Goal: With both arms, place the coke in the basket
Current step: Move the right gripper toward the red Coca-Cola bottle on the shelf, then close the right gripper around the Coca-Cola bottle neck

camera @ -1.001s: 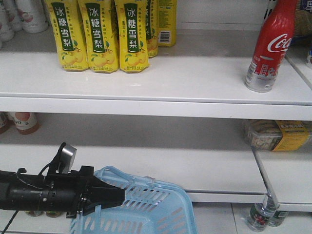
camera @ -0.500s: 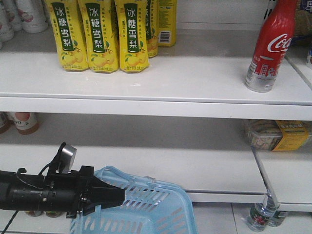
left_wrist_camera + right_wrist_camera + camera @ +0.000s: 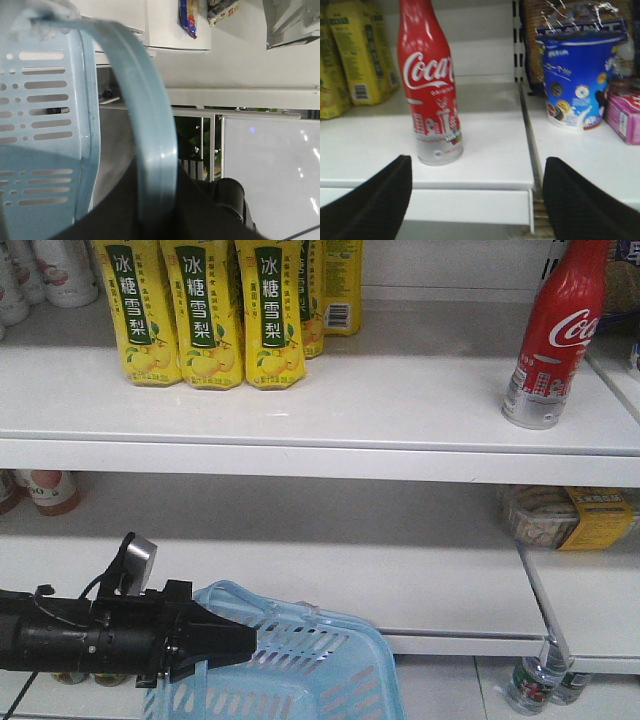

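Right claw (image 3: 477, 167) wide open, empty, facing coke (image 3: 431, 85). Coke upright on upper shelf (image 3: 300, 400), far right, untouched. Left claw (image 3: 240, 642) closed on handle (image 3: 156, 150) of basket (image 3: 330, 670), low near left. Over last second: right claw opened, right arm moving, left arm static, grasp not started.

Red coke (image 3: 545, 345) upright on shelf (image 3: 300, 400), blue basket (image 3: 330, 665) below, apparently tilted
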